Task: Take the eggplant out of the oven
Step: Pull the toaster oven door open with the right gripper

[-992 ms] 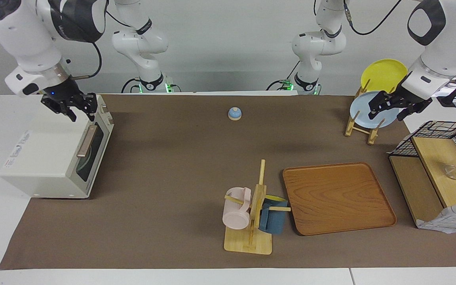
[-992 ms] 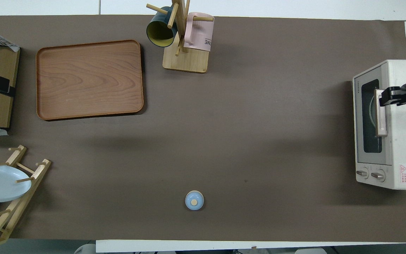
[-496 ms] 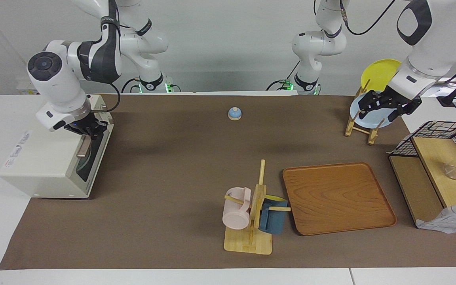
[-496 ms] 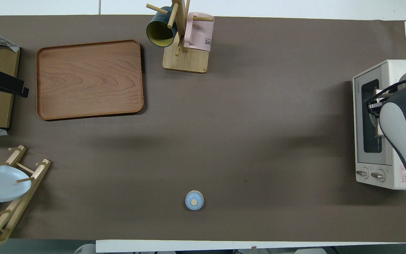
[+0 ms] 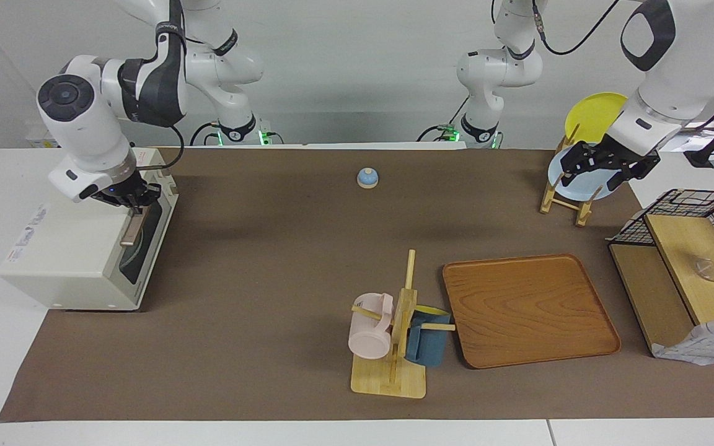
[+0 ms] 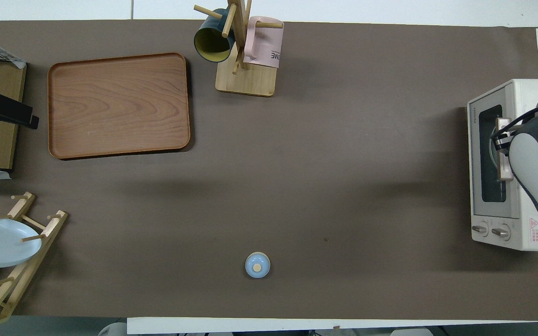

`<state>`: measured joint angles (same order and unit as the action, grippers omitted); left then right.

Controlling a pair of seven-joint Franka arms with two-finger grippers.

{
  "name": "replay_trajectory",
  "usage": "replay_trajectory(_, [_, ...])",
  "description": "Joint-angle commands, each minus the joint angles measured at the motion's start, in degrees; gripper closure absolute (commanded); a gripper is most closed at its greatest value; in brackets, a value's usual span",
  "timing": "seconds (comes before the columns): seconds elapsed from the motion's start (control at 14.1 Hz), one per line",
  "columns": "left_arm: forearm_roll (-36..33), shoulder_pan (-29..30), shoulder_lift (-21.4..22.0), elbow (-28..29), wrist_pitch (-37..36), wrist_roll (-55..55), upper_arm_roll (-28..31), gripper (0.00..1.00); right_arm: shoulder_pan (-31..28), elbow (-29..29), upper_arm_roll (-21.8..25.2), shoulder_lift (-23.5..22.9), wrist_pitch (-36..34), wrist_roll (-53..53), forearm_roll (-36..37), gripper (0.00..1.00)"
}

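The cream-white oven (image 5: 66, 248) stands at the right arm's end of the table, and its dark glass door is closed. It also shows in the overhead view (image 6: 530, 200). The eggplant is hidden. A pale green plate's rim shows faintly through the glass (image 6: 491, 154). My right gripper (image 5: 134, 203) is down at the end of the tan door handle (image 5: 129, 232) nearer the robots, and in the overhead view my own arm covers it. My left gripper (image 5: 600, 166) is open and empty in the air over the wire shelf unit.
A wooden tray (image 5: 527, 310) and a mug tree (image 5: 394, 347) with a pink and a blue mug stand in the part of the table farther from the robots. A small blue bell (image 5: 367, 178) sits nearer the robots. A wire shelf unit (image 5: 685, 260) stands at the left arm's end.
My right gripper came down from above the oven's top onto the door handle. My left gripper shifted a little toward the middle of the table. The oven door stayed closed.
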<state>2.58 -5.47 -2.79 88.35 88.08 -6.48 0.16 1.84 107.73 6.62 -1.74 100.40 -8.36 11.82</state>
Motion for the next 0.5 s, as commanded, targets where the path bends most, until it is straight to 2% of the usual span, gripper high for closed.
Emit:
replay_trajectory(0.0, [-0.3,-1.73,1.03,0.6,1.04,1.2,0.54,0.0,-0.78,1.87,-0.2,0.16,2.25,-3.58,0.92,1.0])
replay_trajectory(0.14, [-0.47,-2.79,1.2,0.86,0.43,8.21,0.63,0.0,0.0,1.96,-0.2,-0.02,2.52,-3.16,0.92,1.0])
replay_trajectory(0.28, [-0.47,-2.71,1.2,0.86,0.69,8.86,0.63,0.0,0.53,3.18,-0.37,-0.98,4.79,0.6,-0.83,1.0])
replay_trajectory(0.43, [-0.56,-2.09,1.2,0.86,0.87,8.77,0.63,0.0,4.21,5.38,-0.55,-2.64,10.4,4.65,-4.6,1.0])
